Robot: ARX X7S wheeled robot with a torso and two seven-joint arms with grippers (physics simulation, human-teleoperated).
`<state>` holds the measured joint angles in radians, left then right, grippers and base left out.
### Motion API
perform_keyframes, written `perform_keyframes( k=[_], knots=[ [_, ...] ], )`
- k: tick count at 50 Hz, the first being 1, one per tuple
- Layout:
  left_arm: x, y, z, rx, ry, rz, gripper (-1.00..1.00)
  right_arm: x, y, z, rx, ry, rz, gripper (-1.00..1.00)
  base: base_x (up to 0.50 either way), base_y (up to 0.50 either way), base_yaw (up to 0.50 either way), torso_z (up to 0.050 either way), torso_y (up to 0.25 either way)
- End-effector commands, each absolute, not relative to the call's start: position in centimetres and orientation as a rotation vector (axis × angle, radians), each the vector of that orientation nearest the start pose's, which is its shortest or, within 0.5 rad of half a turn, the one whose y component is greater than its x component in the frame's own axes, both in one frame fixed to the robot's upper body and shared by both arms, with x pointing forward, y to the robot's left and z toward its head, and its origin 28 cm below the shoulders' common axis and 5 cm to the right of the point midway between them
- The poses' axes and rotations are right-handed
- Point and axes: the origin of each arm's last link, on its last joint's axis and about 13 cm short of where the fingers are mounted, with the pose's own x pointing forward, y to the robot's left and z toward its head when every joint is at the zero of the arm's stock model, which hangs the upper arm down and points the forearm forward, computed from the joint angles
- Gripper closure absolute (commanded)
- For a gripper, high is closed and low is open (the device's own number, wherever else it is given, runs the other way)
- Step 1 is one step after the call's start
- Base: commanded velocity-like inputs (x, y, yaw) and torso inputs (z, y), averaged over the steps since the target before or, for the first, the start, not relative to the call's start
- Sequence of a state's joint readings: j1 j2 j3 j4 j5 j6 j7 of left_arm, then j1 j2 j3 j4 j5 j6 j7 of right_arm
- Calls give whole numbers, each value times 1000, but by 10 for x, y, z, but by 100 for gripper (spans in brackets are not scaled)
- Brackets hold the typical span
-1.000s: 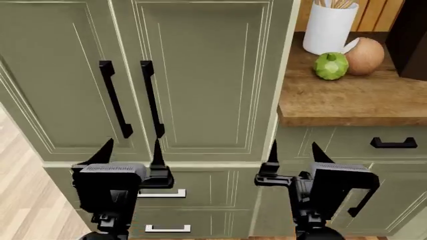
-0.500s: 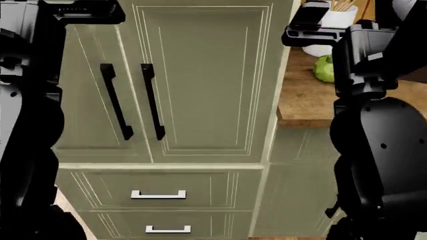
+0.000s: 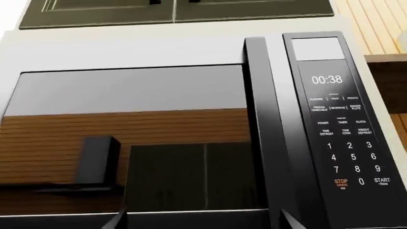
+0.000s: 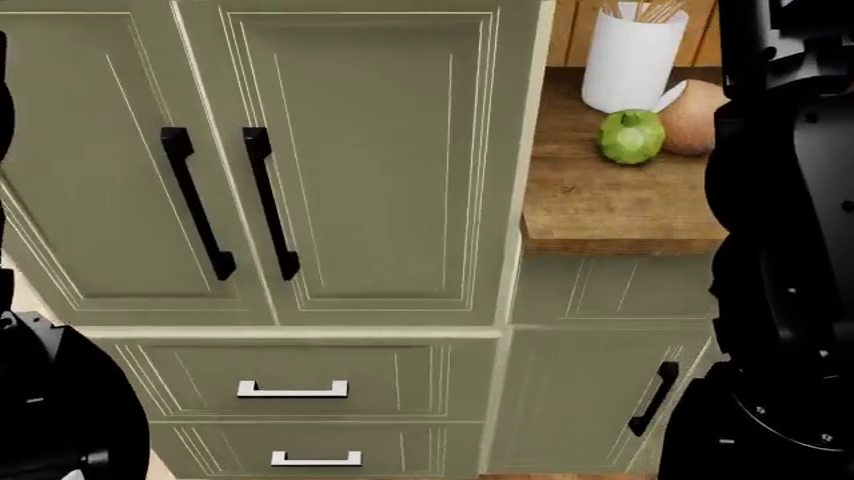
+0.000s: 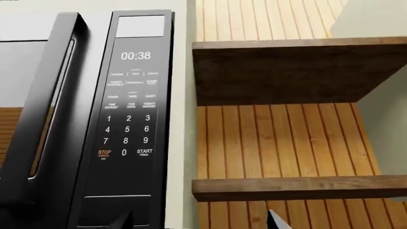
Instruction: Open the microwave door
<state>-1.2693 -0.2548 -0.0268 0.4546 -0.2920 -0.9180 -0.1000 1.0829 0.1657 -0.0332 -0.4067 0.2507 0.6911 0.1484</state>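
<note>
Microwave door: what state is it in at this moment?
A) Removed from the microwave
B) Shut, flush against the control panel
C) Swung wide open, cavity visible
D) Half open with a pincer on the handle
B: in the left wrist view the microwave door lies flat beside the control panel, its glass only reflecting the room, and nothing grips the handle.

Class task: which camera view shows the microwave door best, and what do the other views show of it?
The left wrist view: the microwave door fills it, shut, with its handle. The right wrist view shows only the door's handle edge beside the keypad. The head view shows none.
</note>
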Motion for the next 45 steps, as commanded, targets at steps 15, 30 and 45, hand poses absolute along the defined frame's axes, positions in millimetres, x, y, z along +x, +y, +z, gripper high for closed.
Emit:
perform_keyframes(
  k=[15, 30, 45],
  knots=[
    [264, 247, 396, 10, -809, 8, -100, 286, -112, 347, 40, -811, 17, -100, 0, -451, 0, 0, 0],
    [263, 251, 398, 0, -814, 19, -100, 288, -107, 341, 10, -793, 41, -100, 351, -122, 0, 0, 0],
    [261, 253, 402, 1, -820, 24, -100, 287, -105, 339, 11, -789, 47, -100, 283, -90, 0, 0, 0]
  ],
)
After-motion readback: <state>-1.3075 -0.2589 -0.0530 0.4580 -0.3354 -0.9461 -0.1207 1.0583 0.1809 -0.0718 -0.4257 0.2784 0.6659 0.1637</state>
